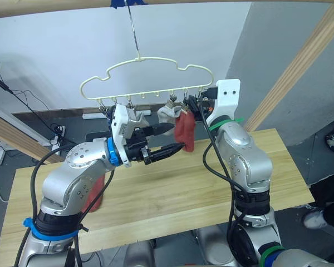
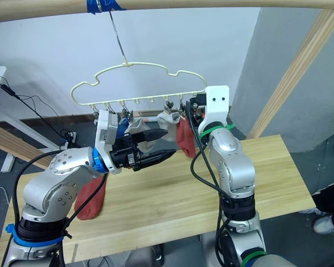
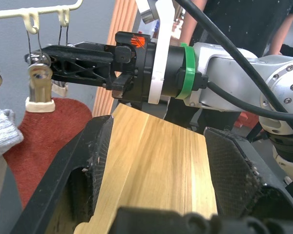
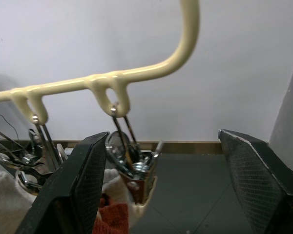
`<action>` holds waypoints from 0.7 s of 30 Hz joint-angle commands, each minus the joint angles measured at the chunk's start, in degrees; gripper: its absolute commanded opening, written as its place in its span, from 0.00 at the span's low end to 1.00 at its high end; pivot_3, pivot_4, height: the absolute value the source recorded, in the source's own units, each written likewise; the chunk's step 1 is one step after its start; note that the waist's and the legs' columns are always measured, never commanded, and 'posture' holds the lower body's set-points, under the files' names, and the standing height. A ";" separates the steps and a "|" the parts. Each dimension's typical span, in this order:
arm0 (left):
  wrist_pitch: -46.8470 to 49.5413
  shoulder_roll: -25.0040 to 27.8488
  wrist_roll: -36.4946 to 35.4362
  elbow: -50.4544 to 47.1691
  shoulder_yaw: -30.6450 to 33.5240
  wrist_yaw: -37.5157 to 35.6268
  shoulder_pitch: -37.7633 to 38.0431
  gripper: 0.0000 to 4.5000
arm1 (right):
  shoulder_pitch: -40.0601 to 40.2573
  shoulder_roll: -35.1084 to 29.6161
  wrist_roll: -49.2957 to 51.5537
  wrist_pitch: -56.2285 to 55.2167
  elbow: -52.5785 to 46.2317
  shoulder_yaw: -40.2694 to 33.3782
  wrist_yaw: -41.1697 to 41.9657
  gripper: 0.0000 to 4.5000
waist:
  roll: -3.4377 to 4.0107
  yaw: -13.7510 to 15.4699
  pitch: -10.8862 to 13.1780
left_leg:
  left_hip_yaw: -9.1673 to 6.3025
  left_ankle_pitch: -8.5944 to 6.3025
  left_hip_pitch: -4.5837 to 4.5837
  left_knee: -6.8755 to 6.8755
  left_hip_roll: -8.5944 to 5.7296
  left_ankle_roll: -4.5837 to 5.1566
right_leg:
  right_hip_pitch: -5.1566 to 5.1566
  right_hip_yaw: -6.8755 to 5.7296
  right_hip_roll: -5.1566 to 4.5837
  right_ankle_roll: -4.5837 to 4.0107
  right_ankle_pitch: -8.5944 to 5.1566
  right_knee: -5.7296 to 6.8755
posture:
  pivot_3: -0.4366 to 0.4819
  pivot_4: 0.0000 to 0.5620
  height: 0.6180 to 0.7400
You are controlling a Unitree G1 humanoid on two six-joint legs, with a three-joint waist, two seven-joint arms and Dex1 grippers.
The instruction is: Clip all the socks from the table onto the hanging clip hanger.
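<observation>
Even, bright indoor light, soft shadows on the table (image 1: 172,194); close wrist-view foregrounds slightly blurred.

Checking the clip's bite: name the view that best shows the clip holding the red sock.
The right wrist view: the clip sits close between the open right pincer, biting the red sock. The left wrist view shows it sideways; both eye views show it tiny.

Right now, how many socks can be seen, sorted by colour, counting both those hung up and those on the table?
Red socks: 2, one clipped to the hanger at, one on the table at.
Grey socks: 2, clipped to the hanger.
Blue sock: 1, as it seems; mostly hidden.
Total: 5.
</observation>
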 commanded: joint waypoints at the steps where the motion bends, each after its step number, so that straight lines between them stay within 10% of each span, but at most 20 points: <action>1: -0.12 0.48 -1.05 -1.68 1.36 -0.50 -0.80 0.73 | -0.96 0.97 0.93 -0.65 -1.26 -0.28 -0.98 0.83 | 0.00 0.01 0.00 | 0.00 0.00 0.00 0.00 -0.01 0.00 | 0.00 0.00 0.00 0.00 0.00 0.00 | 0.20 0.42 0.96; 21: -0.77 -0.32 0.03 -1.09 0.32 -0.79 -1.45 0.73 | 0.91 0.93 2.35 0.73 -4.20 -0.04 -2.94 0.83 | 0.01 -0.01 0.00 | 0.00 0.00 0.00 0.00 0.00 0.00 | 0.00 -0.01 -0.01 0.00 0.00 0.00 | 0.19 0.42 0.96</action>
